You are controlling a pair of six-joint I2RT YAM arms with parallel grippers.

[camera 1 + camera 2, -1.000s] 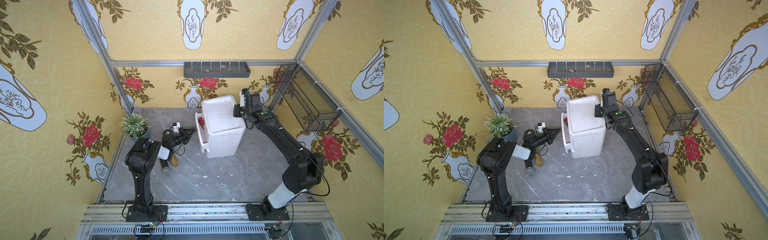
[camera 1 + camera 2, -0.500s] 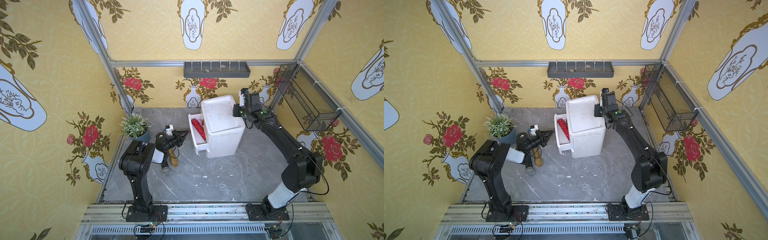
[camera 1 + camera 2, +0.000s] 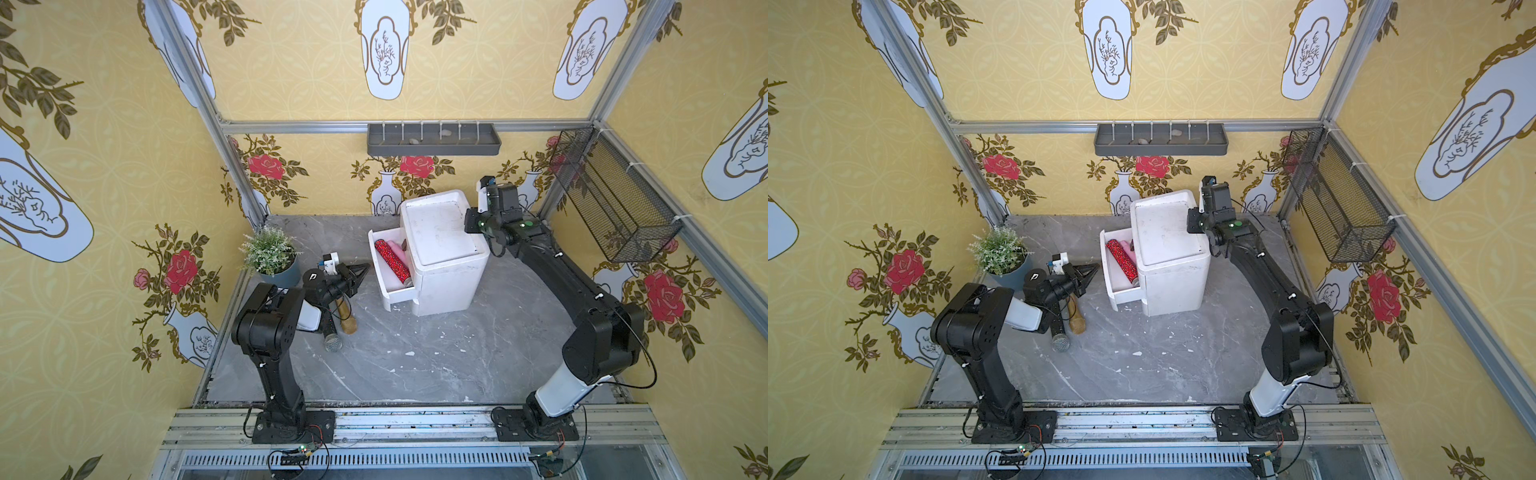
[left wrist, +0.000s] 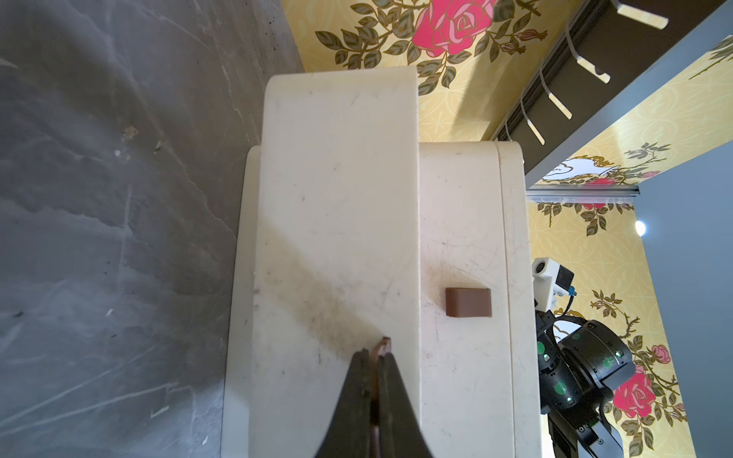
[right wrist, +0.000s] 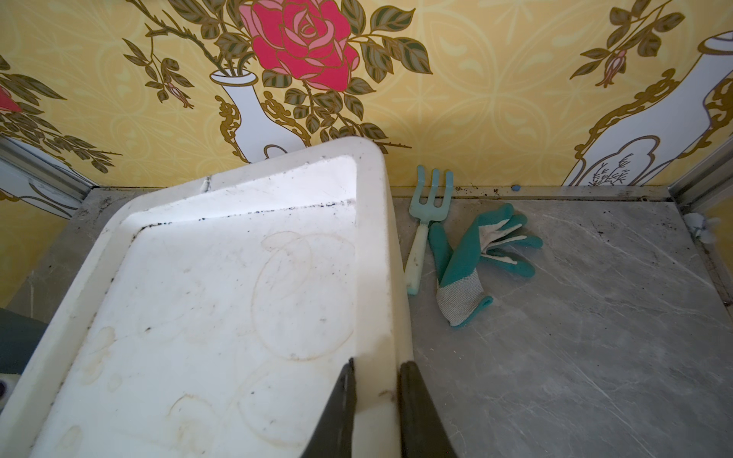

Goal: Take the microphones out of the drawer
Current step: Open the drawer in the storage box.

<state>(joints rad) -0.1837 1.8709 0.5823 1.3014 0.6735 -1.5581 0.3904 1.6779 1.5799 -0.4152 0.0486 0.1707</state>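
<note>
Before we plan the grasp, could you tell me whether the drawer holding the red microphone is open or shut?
Open: the drawer juts out of the white cabinet, exposing the red microphone in both top views.

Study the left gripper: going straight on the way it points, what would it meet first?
The open drawer's white front: the left gripper, shut on its brown handle, points straight at that panel and would likely press into it at once.

Left claw (image 4: 376, 355), right claw (image 5: 378, 363) both clamped.
</note>
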